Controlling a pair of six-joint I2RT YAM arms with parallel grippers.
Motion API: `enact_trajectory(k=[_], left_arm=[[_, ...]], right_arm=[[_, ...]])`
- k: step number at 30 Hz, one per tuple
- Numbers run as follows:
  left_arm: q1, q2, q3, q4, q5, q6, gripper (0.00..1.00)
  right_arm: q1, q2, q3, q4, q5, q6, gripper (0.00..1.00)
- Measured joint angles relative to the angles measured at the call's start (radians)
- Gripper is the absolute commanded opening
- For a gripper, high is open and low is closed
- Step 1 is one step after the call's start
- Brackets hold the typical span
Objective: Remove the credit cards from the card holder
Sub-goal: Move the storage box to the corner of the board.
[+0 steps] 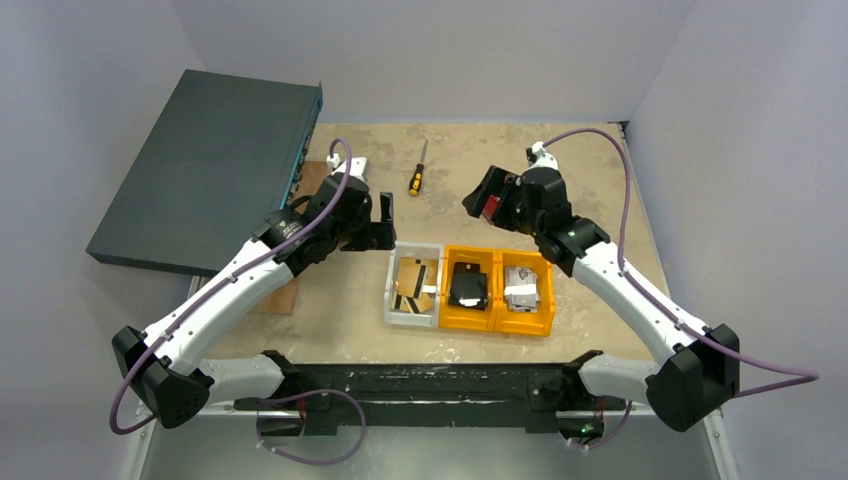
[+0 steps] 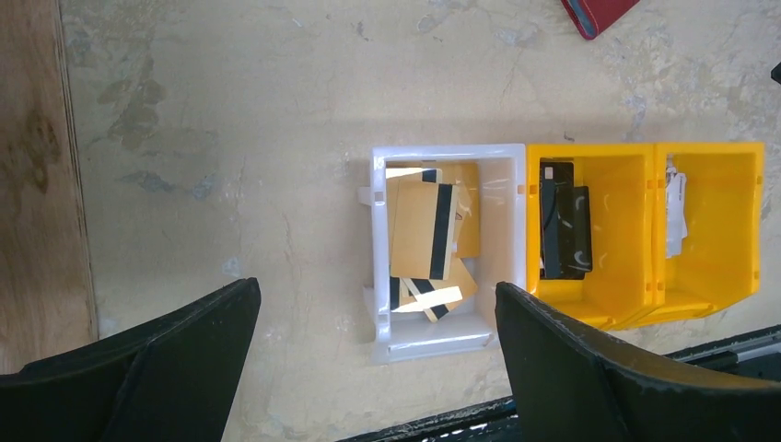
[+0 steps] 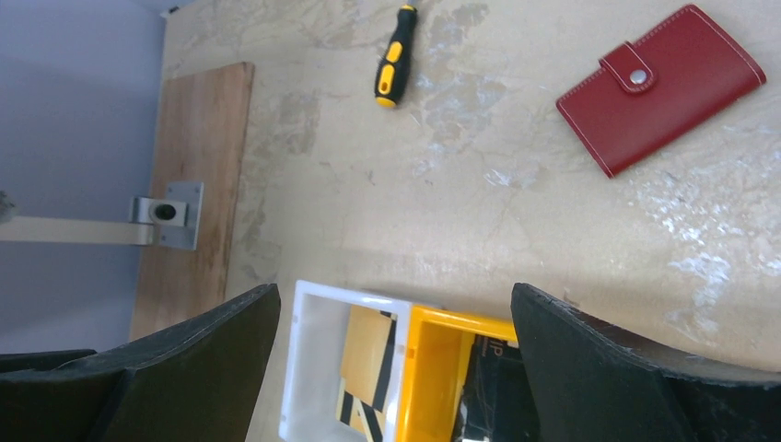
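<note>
The dark red card holder (image 3: 658, 87) lies closed and flat on the table, its snap tab fastened. In the top view it shows only as a red patch (image 1: 490, 207) under my right gripper (image 1: 483, 195), and in the left wrist view as a corner (image 2: 597, 14). Tan-gold cards (image 2: 428, 230) lie in the white bin (image 1: 392, 290). Grey-silver cards (image 1: 525, 285) lie in the right orange bin. My right gripper (image 3: 394, 293) is open and empty above the table. My left gripper (image 1: 385, 215) is open and empty over the white bin's far end (image 2: 376, 290).
A yellow-and-black screwdriver (image 1: 415, 178) lies at the back centre. A dark grey flat box (image 1: 210, 165) leans at the back left, over a wooden board (image 2: 32, 184). Two orange bins (image 1: 497, 315) stand beside the white one; the middle one holds black cards (image 2: 564, 226).
</note>
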Motion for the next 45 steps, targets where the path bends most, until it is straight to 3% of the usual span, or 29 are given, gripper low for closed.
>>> enact_trajectory(k=[9, 17, 30, 45], left_arm=[[0.0, 0.001, -0.005, 0.0, 0.0, -0.002, 1.0], [0.0, 0.036, -0.101, 0.034, 0.021, -0.015, 1.0], [0.0, 0.198, -0.262, 0.234, 0.151, -0.085, 1.0], [-0.011, 0.329, -0.265, 0.354, 0.238, -0.091, 1.0]], right_arm=[[0.0, 0.006, 0.024, -0.052, 0.012, -0.023, 0.99], [-0.005, 0.004, 0.024, -0.071, 0.011, -0.032, 0.99], [-0.031, -0.014, 0.024, -0.074, -0.039, -0.058, 0.99], [-0.07, -0.032, 0.014, -0.09, -0.063, -0.076, 0.99]])
